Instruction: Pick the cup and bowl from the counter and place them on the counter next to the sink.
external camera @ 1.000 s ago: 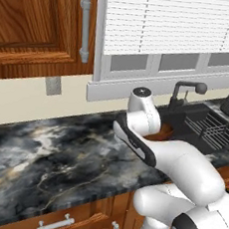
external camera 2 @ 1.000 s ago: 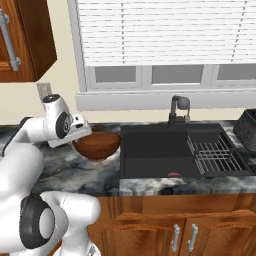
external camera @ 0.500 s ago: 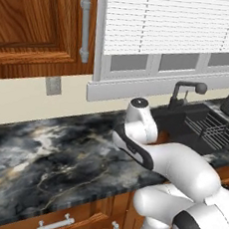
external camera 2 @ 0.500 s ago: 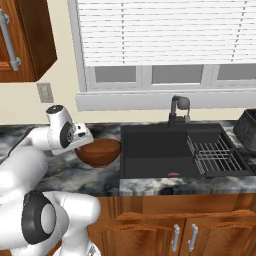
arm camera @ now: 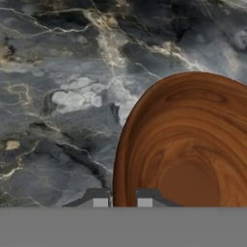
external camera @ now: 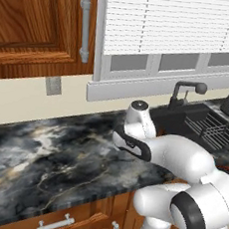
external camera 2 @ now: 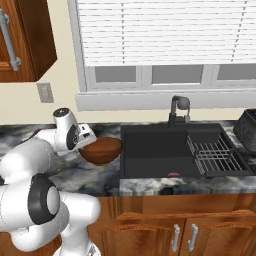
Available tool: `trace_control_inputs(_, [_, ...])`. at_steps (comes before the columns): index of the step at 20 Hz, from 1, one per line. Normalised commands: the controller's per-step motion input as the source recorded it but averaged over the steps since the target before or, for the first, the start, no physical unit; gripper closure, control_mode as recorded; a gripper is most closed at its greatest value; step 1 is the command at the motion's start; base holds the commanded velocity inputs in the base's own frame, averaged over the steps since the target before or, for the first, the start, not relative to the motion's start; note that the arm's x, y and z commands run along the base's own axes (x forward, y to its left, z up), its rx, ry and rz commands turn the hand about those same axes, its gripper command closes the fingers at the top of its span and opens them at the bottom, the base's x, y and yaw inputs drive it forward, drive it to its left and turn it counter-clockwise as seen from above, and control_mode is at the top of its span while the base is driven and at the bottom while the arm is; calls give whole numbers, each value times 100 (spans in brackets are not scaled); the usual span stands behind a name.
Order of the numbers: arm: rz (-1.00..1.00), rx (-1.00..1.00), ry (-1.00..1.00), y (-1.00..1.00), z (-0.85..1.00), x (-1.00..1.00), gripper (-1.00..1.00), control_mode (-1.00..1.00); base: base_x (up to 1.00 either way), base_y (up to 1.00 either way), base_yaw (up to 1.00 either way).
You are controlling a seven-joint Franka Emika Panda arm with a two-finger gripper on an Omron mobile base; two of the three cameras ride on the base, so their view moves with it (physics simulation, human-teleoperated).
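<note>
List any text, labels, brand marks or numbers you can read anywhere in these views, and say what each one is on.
None: no readable text, number or brand mark shows in any view.
The wooden bowl, pinched at its rim by the tool, is bare wood grain.
The marbled counter, sink and wall outlet carry no writing.

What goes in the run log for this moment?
phase: placing bowl | gripper: jaws shut on bowl rim | bowl: low over counter, left of sink | contact with counter: unclear
</note>
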Motion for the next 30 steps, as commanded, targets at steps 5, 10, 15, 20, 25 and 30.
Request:
trace_control_inputs(5, [7,0,0,0,-27,31,100,-100,0,0,0])
trace_control_inputs(10, [5,0,0,0,-35,21,100,-100,0,0,0])
trace_control_inputs(15, [3,0,0,0,-25,7,100,-100,0,0,0])
trace_control_inputs(20, [0,0,0,0,-1,0,100,-100,0,0,0])
trace_control_inputs(25, [0,0,0,0,0,0,-100,-100,0,0,0])
trace_control_inputs(30, [-1,0,0,0,0,-13,-100,-100,0,0,0])
